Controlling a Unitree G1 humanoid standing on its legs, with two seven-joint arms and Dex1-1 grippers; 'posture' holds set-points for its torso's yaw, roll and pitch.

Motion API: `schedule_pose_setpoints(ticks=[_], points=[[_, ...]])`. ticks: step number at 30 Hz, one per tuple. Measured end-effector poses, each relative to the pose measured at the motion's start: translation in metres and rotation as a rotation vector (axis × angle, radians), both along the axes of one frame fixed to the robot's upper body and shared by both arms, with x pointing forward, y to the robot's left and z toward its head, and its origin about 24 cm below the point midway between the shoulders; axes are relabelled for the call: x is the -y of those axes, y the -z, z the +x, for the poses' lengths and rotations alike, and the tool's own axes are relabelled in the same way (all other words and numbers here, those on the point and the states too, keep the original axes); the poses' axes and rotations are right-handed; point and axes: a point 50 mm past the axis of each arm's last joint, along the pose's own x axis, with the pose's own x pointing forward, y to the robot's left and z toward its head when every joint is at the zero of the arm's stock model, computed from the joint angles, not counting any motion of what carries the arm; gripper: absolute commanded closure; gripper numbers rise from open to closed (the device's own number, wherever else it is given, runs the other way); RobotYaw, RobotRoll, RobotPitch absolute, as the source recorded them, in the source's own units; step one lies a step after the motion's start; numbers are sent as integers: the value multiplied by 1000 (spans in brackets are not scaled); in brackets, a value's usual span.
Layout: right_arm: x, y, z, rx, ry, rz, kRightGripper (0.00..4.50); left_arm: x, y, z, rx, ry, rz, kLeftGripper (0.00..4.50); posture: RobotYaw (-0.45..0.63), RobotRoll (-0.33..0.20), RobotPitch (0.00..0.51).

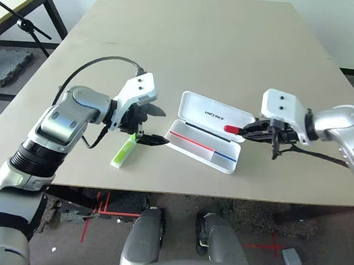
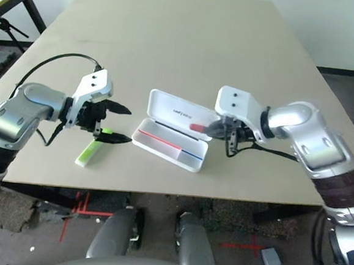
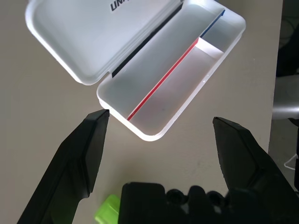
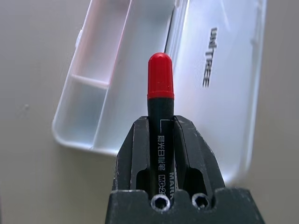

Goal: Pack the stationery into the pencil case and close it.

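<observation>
The red-capped black marker pen (image 4: 160,116) is pinched in the right claw (image 1: 248,131) above the open white plastic pencil case (image 1: 207,132); the left claw (image 1: 156,126) is spread wide.

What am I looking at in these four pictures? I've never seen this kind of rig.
A humanoid robot stands at a table. Two pictures come from its head camera, looking down over its arms; the other two come from cameras on each wrist, looking along the fingers. On the table lies a white pencil case, lid open, and a lime-green highlighter. The right gripper is shut on a red-and-black marker, held near the open case. The left gripper is open, holding nothing, just above the highlighter.
</observation>
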Motion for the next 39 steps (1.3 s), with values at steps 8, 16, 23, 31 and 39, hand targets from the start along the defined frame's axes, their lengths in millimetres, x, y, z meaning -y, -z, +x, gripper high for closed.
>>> schedule_pose_setpoints(ticks=[8, 16, 23, 31, 39], points=[[-9, 6, 11, 18, -18, 9, 4021, -1, -1, -1, 1, -14, 0, 0, 303, 0, 105], [-19, 11, 17, 28, -40, 31, 4021, -1, -1, -1, 1, -15, 1, 0, 302, 0, 99], [-31, 16, 17, 0, -48, 68, 4021, -1, -1, -1, 2, -15, 0, 0, 300, 0, 96], [-42, 20, 17, -21, -26, 98, 4021, -1, -1, 0, 1, -16, -1, 0, 296, 0, 97], [-52, 31, 14, -40, -32, 108, 2684, -2, -1, 0, -2, -20, -1, 0, 300, 0, 99]])
